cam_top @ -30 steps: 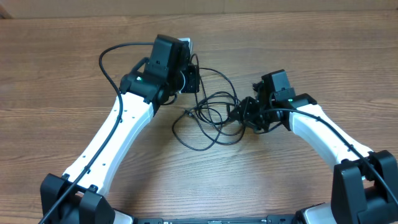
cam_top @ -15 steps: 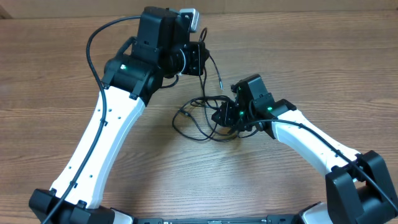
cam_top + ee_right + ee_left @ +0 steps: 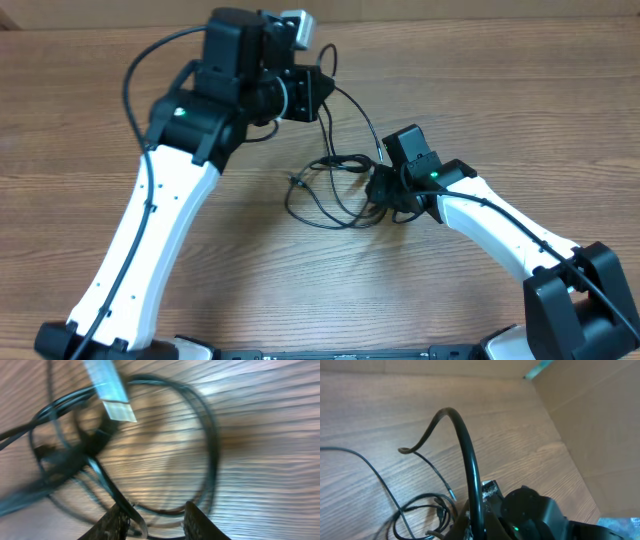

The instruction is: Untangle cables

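Black cables (image 3: 212, 440) blurred at right gripper (image 3: 157, 522); left gripper (image 3: 322, 92) fingers unseen.

the cables (image 3: 325, 195) lie bunched on the table (image 3: 80, 120) at mid-frame; the left gripper (image 3: 318, 92) is toward the top centre, the right gripper (image 3: 378, 190) at their right edge.

The overhead view looks straight down on the worktop (image 3: 560, 120), while 2 close wrist views share its cables (image 3: 330, 190).

No legible text, label, brand or number anywhere in view.
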